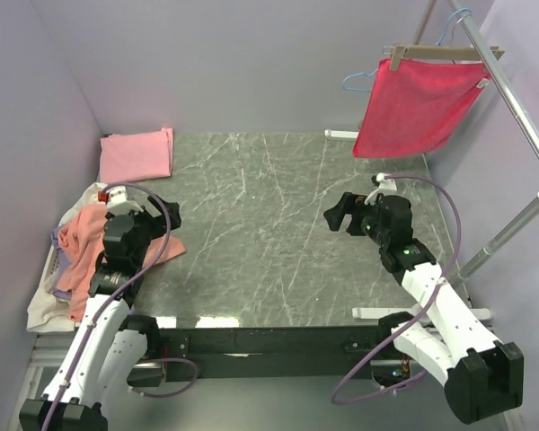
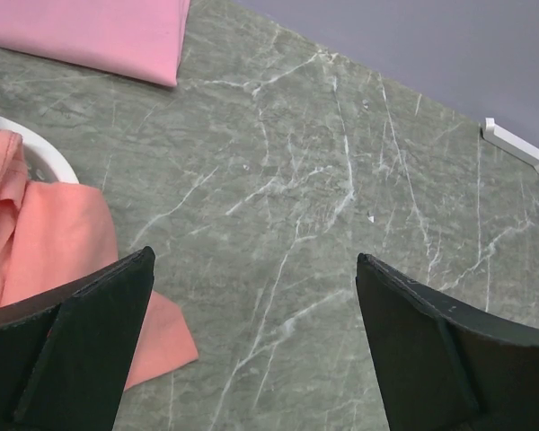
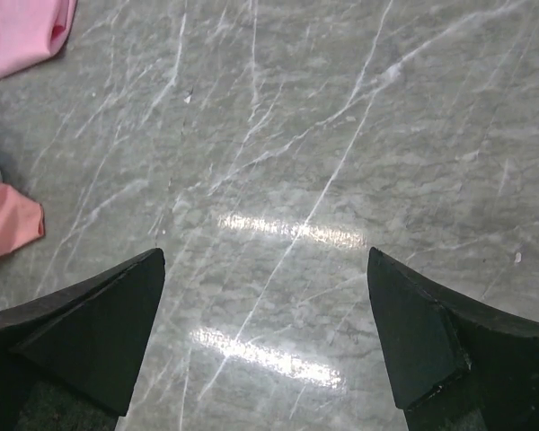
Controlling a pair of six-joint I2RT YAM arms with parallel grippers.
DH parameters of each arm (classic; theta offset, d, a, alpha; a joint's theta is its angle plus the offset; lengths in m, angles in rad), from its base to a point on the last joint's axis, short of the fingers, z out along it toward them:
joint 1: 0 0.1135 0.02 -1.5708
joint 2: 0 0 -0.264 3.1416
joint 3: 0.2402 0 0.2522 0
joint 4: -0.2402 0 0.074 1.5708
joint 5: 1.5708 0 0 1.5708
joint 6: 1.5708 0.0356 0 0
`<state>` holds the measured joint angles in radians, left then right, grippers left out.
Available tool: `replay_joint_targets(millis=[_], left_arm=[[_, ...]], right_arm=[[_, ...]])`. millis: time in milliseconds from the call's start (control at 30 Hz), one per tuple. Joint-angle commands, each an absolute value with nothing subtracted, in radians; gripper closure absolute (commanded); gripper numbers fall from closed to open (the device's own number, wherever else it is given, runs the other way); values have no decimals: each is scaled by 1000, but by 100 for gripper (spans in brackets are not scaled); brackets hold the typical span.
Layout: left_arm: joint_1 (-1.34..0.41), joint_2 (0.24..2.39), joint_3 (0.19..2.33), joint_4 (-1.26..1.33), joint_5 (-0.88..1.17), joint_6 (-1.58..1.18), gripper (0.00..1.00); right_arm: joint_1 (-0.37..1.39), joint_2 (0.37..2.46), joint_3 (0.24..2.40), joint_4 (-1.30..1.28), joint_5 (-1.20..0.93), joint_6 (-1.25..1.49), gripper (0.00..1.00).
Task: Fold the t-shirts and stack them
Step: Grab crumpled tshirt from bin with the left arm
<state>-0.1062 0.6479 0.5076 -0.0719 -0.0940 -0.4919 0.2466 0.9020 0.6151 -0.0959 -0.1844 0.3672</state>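
Note:
A light pink t-shirt (image 1: pixel 136 154) lies folded flat at the table's far left corner; it also shows in the wrist views (image 2: pixel 99 36) (image 3: pixel 18 31). A salmon-orange t-shirt (image 1: pixel 81 238) spills crumpled from a pile at the left edge onto the marble (image 2: pixel 63 242) (image 3: pixel 4 224). Lavender (image 1: pixel 59 262) and cream (image 1: pixel 43 303) cloth lie under it. My left gripper (image 1: pixel 166 215) (image 2: pixel 254 260) hovers open just right of the salmon shirt, holding nothing. My right gripper (image 1: pixel 337 214) (image 3: pixel 265 256) stands open over bare marble at centre right, empty.
A white basket rim (image 2: pixel 45 162) holds the pile at the left. A crimson cloth (image 1: pixel 419 103) hangs from a hanger on a metal rail (image 1: pixel 512 99) at the back right. A white bracket (image 1: pixel 341 135) sits at the table's far edge. Purple walls enclose the table.

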Motion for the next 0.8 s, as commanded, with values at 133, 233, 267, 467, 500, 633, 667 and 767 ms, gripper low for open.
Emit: replay_joint_targets(millis=[133, 233, 267, 467, 500, 633, 667, 767], left_arm=[[-107, 600, 486, -8, -20, -468, 1], [-106, 640, 488, -64, -217, -557, 1], [-106, 656, 491, -89, -263, -612, 1], [-104, 768, 554, -326, -611, -830, 1], [-104, 779, 555, -343, -636, -842, 1], [-104, 785, 597, -559, -845, -1079, 1], [-104, 773, 600, -557, -862, -1068, 1], [-103, 701, 566, -468, -853, -965, 1]], right_arm=[[261, 834, 574, -28, -54, 436, 0], [259, 885, 609, -94, -32, 445, 0], [259, 903, 609, -89, -52, 439, 0], [259, 907, 600, -60, -74, 443, 0], [261, 911, 598, -57, -75, 442, 0], [261, 980, 626, -74, -64, 433, 0], [261, 991, 633, -71, -72, 436, 0], [261, 1022, 624, -35, -110, 452, 0]])
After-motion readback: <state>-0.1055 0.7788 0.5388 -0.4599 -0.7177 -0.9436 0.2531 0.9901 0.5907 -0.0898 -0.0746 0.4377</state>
